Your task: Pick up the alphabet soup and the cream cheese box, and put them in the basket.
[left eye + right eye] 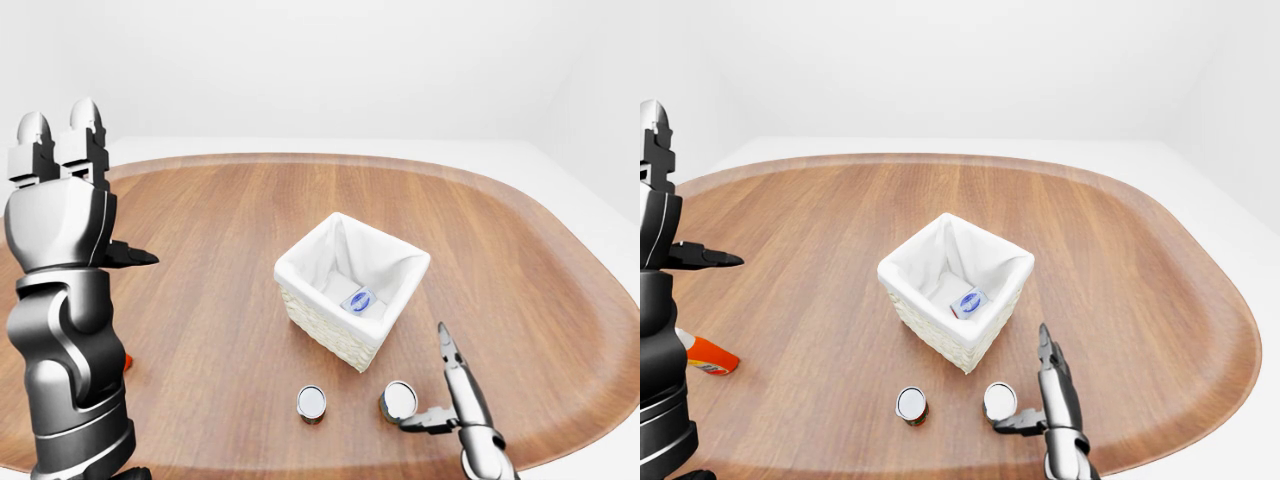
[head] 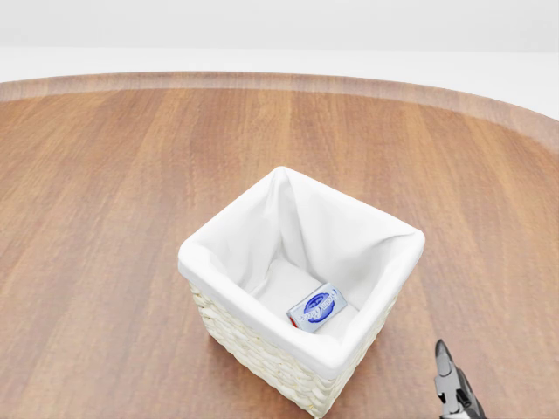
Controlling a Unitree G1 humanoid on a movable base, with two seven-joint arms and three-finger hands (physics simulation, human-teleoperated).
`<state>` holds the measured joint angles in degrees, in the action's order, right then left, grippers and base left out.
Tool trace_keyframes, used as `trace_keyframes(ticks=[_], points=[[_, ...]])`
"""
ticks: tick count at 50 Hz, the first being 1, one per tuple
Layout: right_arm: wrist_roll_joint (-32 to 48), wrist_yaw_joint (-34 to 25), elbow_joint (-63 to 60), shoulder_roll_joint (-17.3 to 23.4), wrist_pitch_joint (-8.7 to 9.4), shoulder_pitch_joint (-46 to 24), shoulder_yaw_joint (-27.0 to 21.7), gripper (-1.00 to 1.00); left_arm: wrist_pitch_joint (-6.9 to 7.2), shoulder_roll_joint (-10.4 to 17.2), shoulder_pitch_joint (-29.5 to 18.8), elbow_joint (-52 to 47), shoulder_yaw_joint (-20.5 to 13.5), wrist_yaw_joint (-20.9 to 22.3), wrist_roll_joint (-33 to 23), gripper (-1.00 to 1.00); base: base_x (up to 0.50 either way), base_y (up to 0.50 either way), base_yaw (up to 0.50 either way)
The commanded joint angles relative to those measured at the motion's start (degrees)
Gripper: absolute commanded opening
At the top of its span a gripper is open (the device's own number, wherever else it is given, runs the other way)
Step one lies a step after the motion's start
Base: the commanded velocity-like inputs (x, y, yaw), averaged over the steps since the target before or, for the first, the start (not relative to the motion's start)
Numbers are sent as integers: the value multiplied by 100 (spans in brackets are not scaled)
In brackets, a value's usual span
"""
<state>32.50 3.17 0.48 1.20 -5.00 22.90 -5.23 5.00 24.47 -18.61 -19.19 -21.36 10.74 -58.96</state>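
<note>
The cream cheese box (image 2: 316,308) lies inside the basket (image 2: 218,240). At its 5 o'clock in the left-eye view, the right hand (image 1: 445,400), fingers spread and empty, touches one can (image 1: 398,401); which can is the alphabet soup I cannot tell. The left hand (image 1: 60,190) is raised, open, at 9 o'clock.
</note>
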Motion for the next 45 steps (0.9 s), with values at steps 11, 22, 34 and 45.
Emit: trace_keyframes(ticks=[11, 22, 34, 45], points=[[333, 176, 169, 80, 0, -133, 390, 100, 0, -29, 33, -17, -5, -114, 71, 100, 0, 0, 0], [548, 342, 314, 188, 0, -216, 621, 100, 0, -26, 34, 21, -2, -150, 98, 100, 0, 0, 0], [984, 599, 508, 314, 0, -165, 851, 100, 0, -17, 36, -17, 4, -131, 95, 100, 0, 0, 0], [1243, 653, 580, 392, 0, -139, 1056, 100, 0, -20, 37, -40, 5, -103, 74, 100, 0, 0, 0]])
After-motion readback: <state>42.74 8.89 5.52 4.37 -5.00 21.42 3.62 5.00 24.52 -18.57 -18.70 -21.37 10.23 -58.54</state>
